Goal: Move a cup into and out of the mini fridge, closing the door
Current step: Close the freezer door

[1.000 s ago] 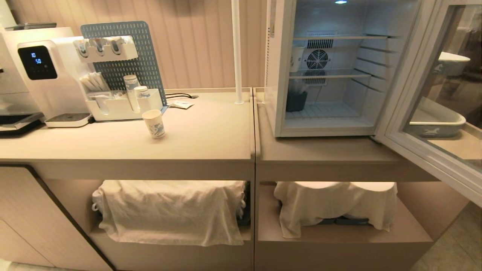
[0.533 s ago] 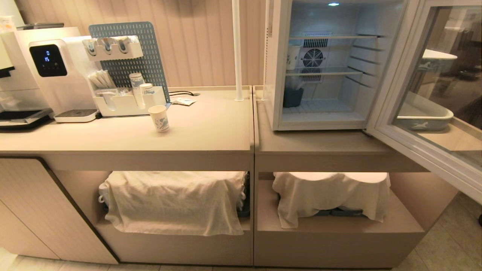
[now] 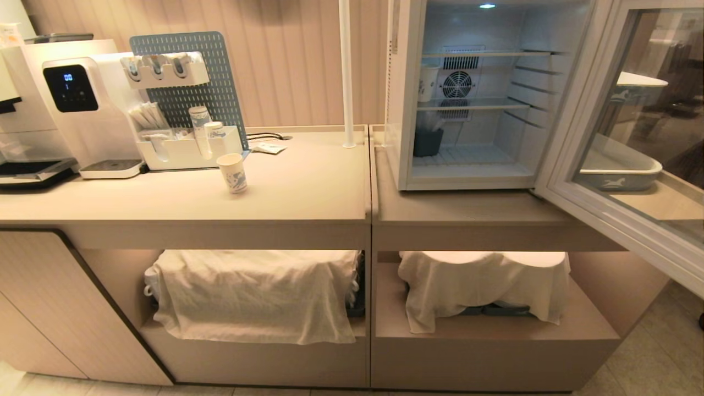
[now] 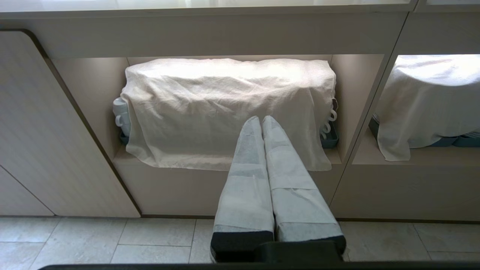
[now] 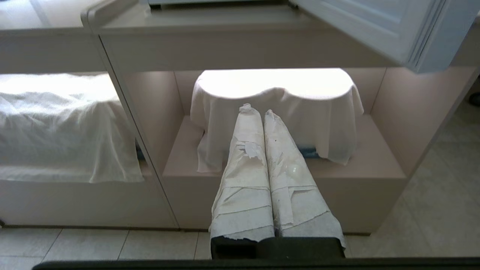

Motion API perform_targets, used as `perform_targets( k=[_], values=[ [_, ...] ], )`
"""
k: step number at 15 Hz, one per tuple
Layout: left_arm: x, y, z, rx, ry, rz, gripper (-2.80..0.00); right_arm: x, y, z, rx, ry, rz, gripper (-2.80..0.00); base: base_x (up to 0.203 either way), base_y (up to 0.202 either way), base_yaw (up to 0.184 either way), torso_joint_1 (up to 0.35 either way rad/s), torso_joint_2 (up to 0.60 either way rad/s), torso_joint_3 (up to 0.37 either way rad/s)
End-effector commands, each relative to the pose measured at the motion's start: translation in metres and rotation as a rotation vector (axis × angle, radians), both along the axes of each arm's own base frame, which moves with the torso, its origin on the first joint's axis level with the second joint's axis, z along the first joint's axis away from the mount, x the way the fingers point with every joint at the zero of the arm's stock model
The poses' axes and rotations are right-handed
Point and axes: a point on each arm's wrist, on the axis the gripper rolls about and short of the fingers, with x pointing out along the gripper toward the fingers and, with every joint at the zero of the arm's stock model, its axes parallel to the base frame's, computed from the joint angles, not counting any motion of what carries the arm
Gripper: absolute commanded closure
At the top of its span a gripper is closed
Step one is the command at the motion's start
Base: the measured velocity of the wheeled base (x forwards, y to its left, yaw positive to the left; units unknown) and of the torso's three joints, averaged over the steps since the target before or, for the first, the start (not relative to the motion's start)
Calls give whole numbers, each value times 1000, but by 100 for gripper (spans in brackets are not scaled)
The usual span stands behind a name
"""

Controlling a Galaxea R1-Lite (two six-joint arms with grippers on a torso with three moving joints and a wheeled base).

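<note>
The cup, white paper with a blue print, stands upright on the left counter in front of a white organiser. The mini fridge sits on the right counter, lit inside, its shelves and fan grille showing. Its door is swung wide open to the right, and its lower corner shows in the right wrist view. Neither arm is in the head view. My left gripper is shut and empty, held low before the left lower shelf. My right gripper is shut and empty before the right lower shelf.
A white coffee machine and an organiser with stacked cups stand at the back left. A white pole rises between the counters. Cloths cover the lower shelves. Inside the fridge are a white cup-like thing and a dark bin.
The whole head view shifted early in the second, as the camera drew back from the counter, then held still. The cup, the fridge and its door have stayed in place.
</note>
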Motion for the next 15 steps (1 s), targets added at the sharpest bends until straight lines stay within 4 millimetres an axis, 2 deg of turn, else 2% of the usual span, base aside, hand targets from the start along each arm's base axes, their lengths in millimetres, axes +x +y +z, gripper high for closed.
perform_targets(
  k=[1,3,5,7,8,10,11,12,13,15],
  values=[
    [0,0,0,-1,1,0,0,-8,0,27,-8,-51,1,0,0,0,0,0,0,0],
    [0,0,0,-1,1,0,0,-23,0,75,-10,-90,-8,0,0,0,0,0,0,0],
    [0,0,0,-1,1,0,0,-28,-1,138,-8,-89,-49,0,0,0,0,0,0,0],
    [0,0,0,-1,1,0,0,-11,-3,214,-7,-74,-128,0,0,0,0,0,0,0],
    [0,0,0,-1,1,0,0,-1,-4,245,-8,-69,-189,0,0,0,0,0,0,0],
    [0,0,0,-1,1,0,0,29,-8,295,-23,-14,-353,0,0,0,0,0,0,0],
    [0,0,0,-1,1,0,0,43,-10,309,-37,18,-449,0,0,0,0,0,0,0],
    [0,0,0,-1,1,0,0,56,-13,318,-59,56,-615,0,0,0,0,0,0,0],
    [0,0,0,-1,1,0,0,67,-16,322,-86,97,-765,0,0,0,0,0,0,0],
    [0,0,0,-1,1,0,0,75,-21,320,-121,158,-904,0,0,0,0,0,0,0]
  ],
)
